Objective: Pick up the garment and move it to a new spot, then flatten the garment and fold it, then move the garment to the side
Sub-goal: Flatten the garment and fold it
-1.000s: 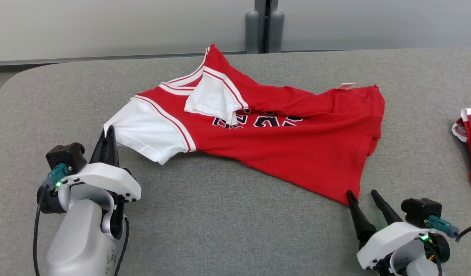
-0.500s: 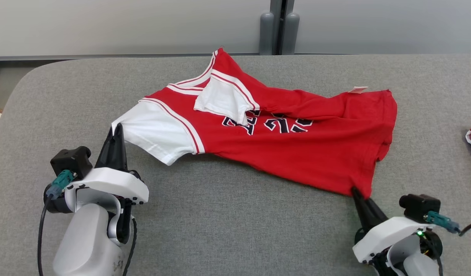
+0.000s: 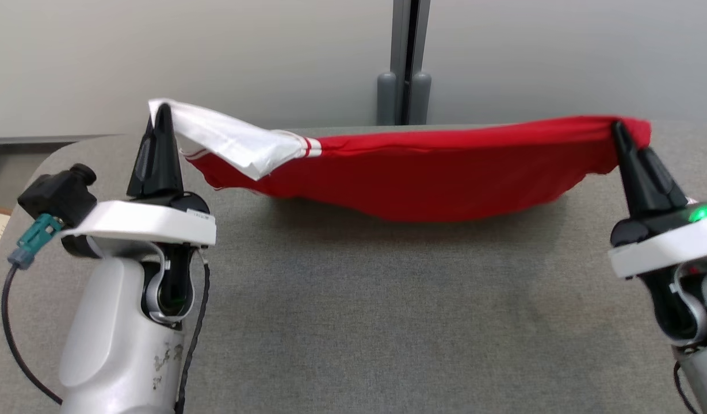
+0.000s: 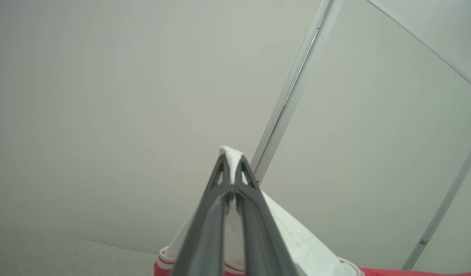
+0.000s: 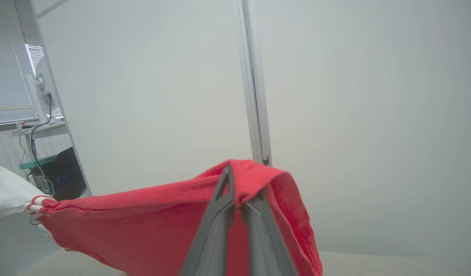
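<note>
The garment (image 3: 422, 172) is a red jersey with white sleeves, stretched in the air between my two grippers above the grey table (image 3: 353, 322). My left gripper (image 3: 160, 112) is shut on the white sleeve (image 3: 226, 141) at the upper left; the left wrist view shows white cloth (image 4: 231, 157) pinched at the fingertips. At the upper right, my right gripper (image 3: 618, 129) is shut on the red hem; red cloth (image 5: 162, 222) drapes over its fingers (image 5: 220, 207) in the right wrist view. The jersey's middle sags low toward the table; whether it touches I cannot tell.
A pale wall with a vertical metal post (image 3: 408, 57) stands behind the table's far edge. In the right wrist view a desk with cables and a dark box (image 5: 63, 174) stands at the far left.
The right gripper closed on the red hem. Both arms then lifted the garment off the table and pulled it taut. The head camera has tilted up.
</note>
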You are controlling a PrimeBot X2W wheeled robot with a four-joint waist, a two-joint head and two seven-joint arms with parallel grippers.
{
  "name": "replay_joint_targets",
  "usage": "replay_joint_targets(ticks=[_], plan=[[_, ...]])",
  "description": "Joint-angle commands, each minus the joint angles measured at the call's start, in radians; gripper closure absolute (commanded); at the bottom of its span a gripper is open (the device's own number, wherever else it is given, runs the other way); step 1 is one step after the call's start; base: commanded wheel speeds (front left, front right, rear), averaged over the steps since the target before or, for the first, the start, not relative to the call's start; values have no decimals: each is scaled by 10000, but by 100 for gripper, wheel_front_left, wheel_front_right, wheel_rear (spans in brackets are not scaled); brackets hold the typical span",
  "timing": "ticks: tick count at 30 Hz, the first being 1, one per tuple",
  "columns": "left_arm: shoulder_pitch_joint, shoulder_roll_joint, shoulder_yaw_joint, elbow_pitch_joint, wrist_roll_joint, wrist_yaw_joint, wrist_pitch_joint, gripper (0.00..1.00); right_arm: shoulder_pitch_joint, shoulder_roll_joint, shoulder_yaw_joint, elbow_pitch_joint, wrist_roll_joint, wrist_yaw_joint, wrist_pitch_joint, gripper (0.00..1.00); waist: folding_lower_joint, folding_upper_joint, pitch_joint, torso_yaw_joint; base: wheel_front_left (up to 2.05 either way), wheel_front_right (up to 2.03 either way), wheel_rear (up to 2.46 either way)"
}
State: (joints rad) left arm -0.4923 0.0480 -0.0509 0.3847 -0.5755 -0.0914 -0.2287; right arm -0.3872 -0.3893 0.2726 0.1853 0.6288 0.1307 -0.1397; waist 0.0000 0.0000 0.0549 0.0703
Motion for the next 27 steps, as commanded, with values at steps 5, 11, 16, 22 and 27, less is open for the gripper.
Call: replay_joint_targets(ticks=[5, 11, 16, 22, 27], plan=[[-633, 51, -24, -2001, -266, 321, 559, 100, -899, -556, -379, -973, -16, 0, 755, 100, 0, 0, -827, -128, 0, 0, 0], [-920, 48, 40, -4283, -1072, 1077, 1508, 100, -1407, -367, -1308, -1932, 170, 0, 2142, 100, 0, 0, -1028, -278, 0, 0, 0], [-876, 46, 28, -5315, -1526, 1841, 2223, 100, -1454, 316, -2145, -2597, 421, 0, 3579, 100, 0, 0, -929, -399, 0, 0, 0], [-1784, 380, 10, -4761, -1333, 2200, 2782, 100, -2222, 767, -2472, -2597, 509, 0, 4873, 100, 0, 0, -90, -502, 0, 0, 0], [-4039, 878, -345, -3196, -573, 2007, 2797, 100, -4450, 770, -2196, -1306, 535, 0, 5207, 100, 0, 0, 1550, -666, 0, 0, 0]])
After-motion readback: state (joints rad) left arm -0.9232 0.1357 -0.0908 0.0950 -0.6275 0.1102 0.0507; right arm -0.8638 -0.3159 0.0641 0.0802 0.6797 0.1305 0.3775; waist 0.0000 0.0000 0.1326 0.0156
